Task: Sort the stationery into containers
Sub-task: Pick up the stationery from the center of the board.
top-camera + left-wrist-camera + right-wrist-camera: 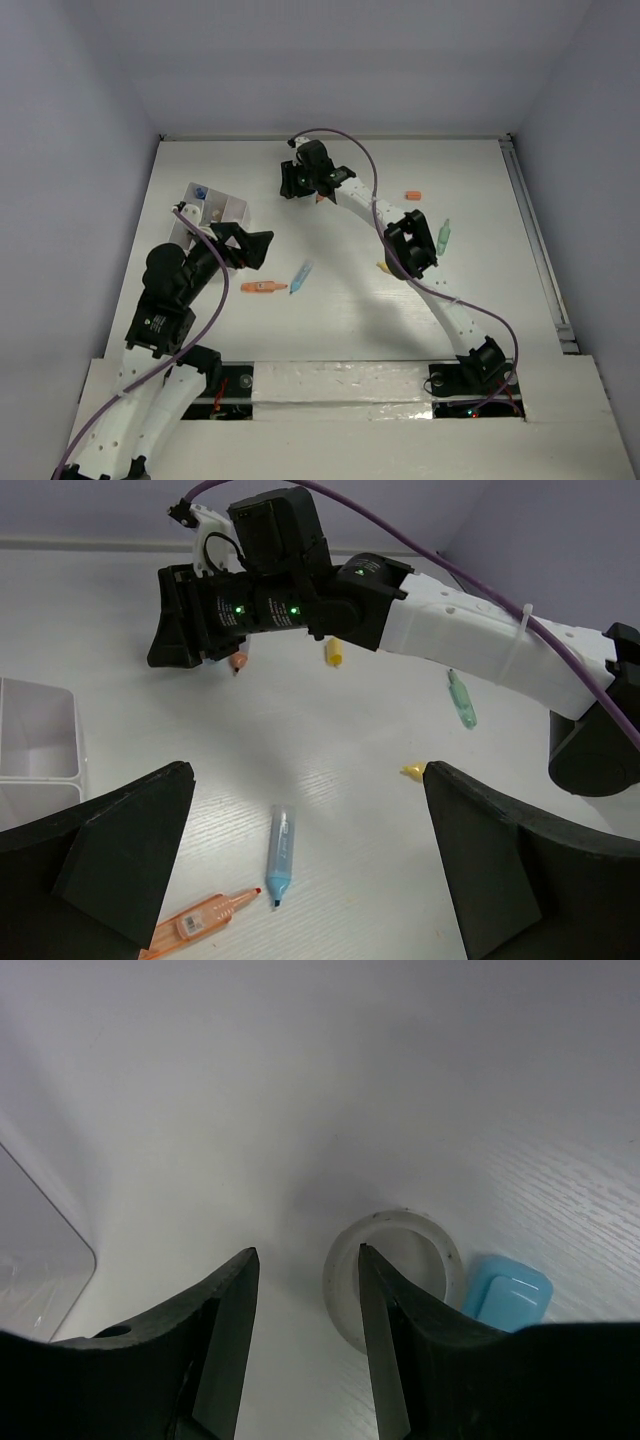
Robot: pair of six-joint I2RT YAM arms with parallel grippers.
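Observation:
My left gripper (260,250) is open and empty, just right of the white divided box (215,212). In the left wrist view its jaws (308,770) stand wide above a blue highlighter (281,842) and an orange highlighter (200,918). These lie mid-table: the blue one (300,275) and the orange one (263,287). My right gripper (293,185) is at the far centre. It is open (305,1260), low over a clear tape roll (440,1260). Its right fingertip sits at the roll's left rim. A small blue eraser (510,1295) lies beside the roll.
A green pen (443,235), a small orange piece (413,195) and a yellow highlighter (383,266) lie to the right. An orange item (237,662) and a yellow item (333,652) lie by the right gripper. The box holds a blue-capped item (200,191).

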